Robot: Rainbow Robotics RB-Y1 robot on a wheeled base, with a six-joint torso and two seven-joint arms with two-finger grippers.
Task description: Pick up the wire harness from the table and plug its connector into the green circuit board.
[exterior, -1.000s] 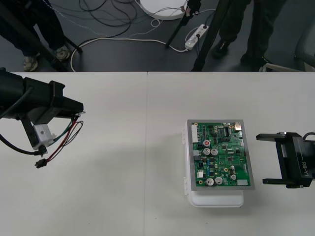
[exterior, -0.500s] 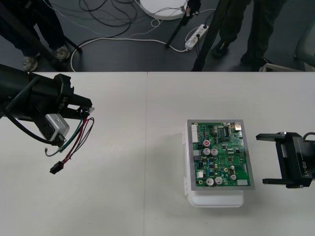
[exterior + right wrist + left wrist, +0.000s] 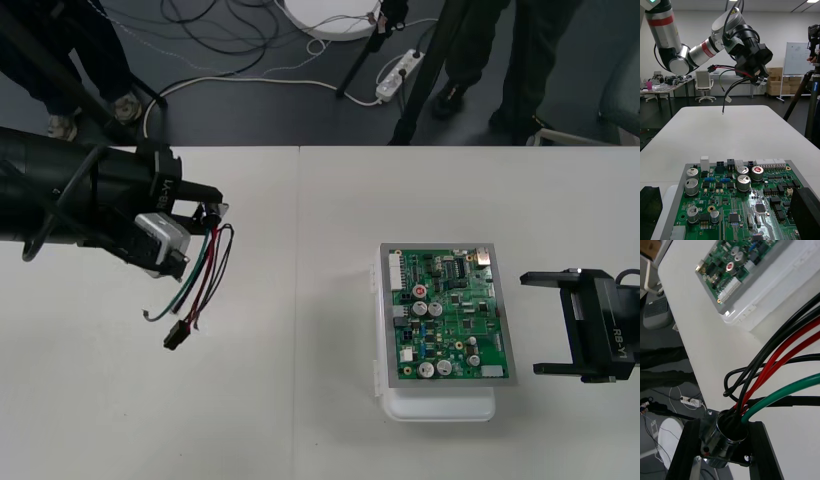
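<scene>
My left gripper hangs over the table's left half, shut on the wire harness. Its round metal socket sits clamped between the two black fingers. Red, black and green wires droop from it down to the small black plug, which dangles free above the table. The green circuit board on its white base lies right of centre, well apart from the plug. Beside the board's right edge my right gripper stands open. In the right wrist view the left gripper holds the wires beyond the board.
The pale table stretches bare between the left gripper and the board. Dark floor with cables, a power strip and tripod legs runs beyond the far edge.
My left arm has swung right towards the board with the harness in its grip; the dangling plug moved right with it. The right arm has not moved.
</scene>
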